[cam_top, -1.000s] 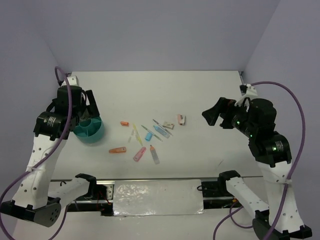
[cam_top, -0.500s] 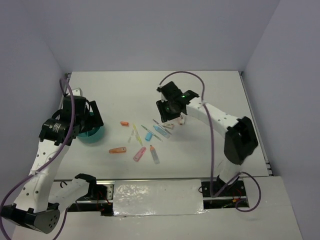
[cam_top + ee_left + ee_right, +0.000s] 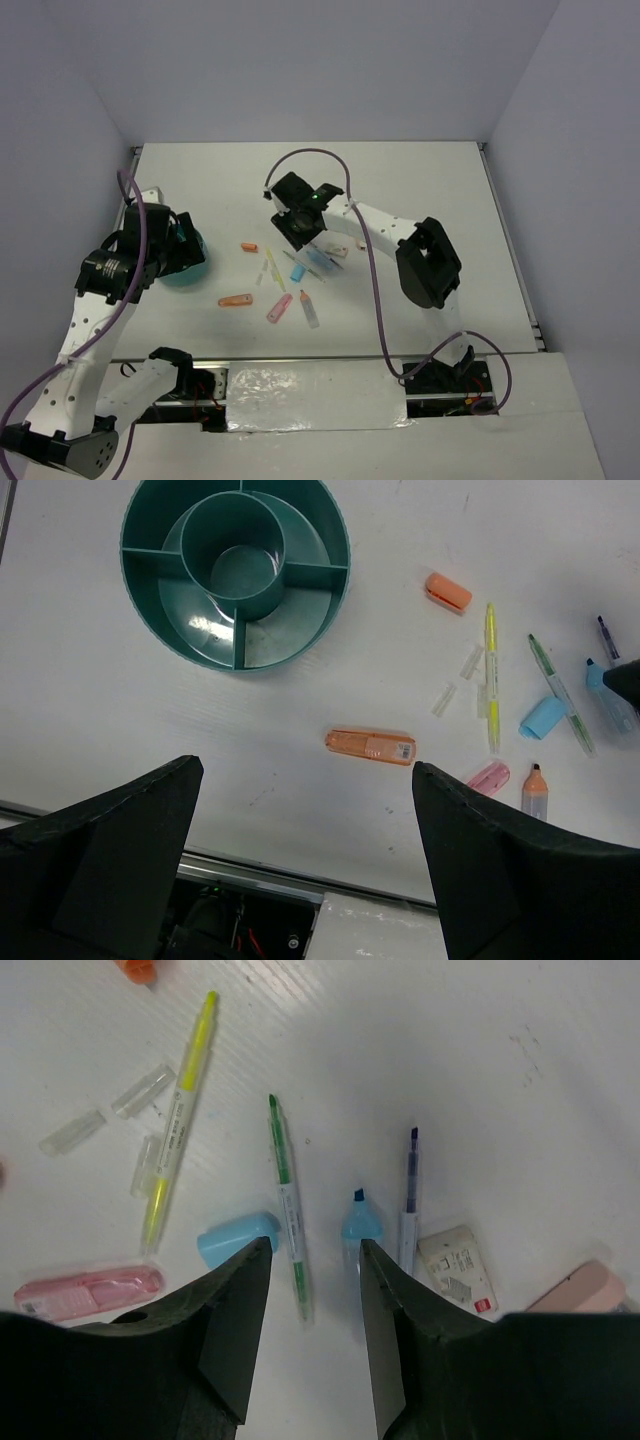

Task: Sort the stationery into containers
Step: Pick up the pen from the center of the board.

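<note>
Bare table (image 3: 120, 730) surrounds the teal bowl (image 3: 300, 620); stationery (image 3: 297, 271) clutters the middle.

Teal divided bowl (image 3: 205, 630) stands upright; markers (image 3: 370, 746), pens (image 3: 290, 1205) and erasers (image 3: 458, 1268) lie scattered flat nearby.

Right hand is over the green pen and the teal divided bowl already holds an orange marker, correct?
No: the left wrist view shows the teal divided bowl empty; the orange marker lies on the table outside it. The right hand is over the green pen.
</note>
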